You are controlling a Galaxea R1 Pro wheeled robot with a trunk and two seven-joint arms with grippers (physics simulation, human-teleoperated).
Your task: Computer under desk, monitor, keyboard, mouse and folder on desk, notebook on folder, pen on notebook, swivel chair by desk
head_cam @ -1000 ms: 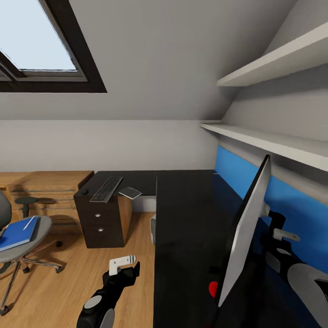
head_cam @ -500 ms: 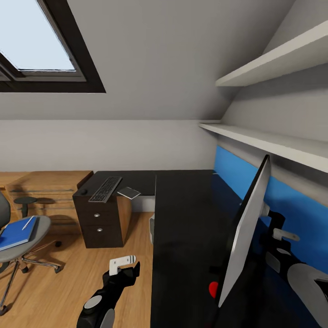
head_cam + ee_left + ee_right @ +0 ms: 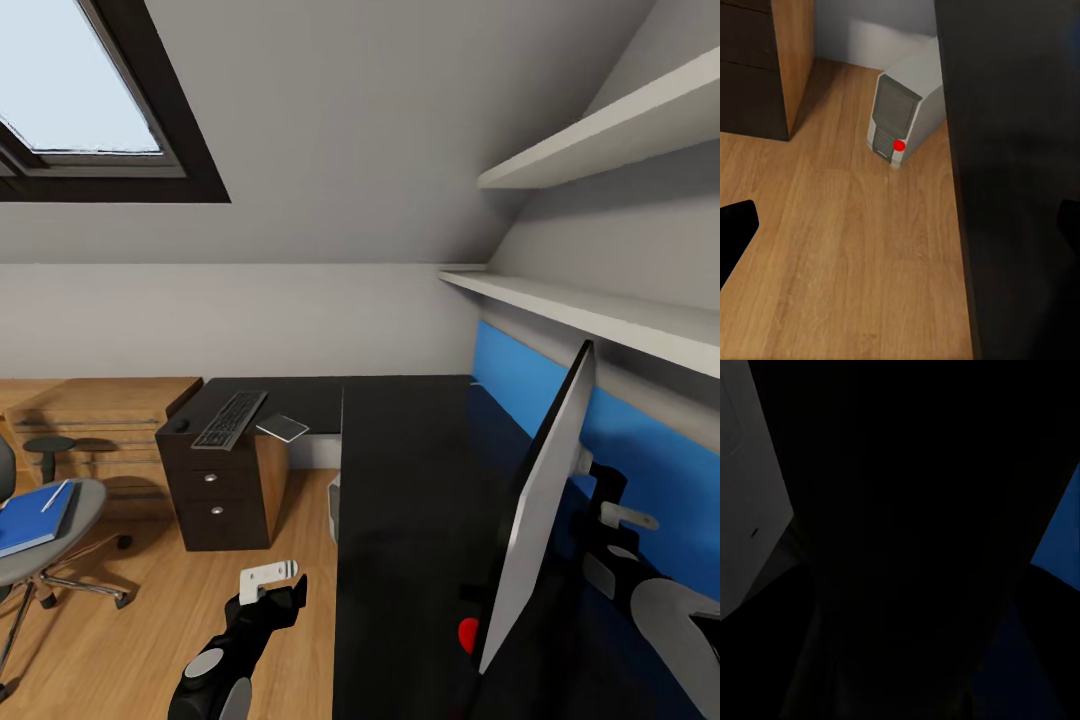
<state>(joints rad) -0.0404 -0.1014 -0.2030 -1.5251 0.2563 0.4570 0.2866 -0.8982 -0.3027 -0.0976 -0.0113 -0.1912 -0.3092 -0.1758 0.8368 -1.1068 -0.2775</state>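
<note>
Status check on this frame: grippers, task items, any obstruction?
Left gripper open, empty, above floor. Right gripper behind monitor, state unclear. Keyboard on desk; pen on swivel chair. Computer under desk.

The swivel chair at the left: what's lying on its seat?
On the swivel chair lies a blue folder or notebook with a thin white pen on top. Whether a second item is stacked beneath the blue cover cannot be told.

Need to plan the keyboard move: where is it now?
In the head view, the keyboard lies on the desk's far left end, above the drawer unit, beside a small grey pad.
</note>
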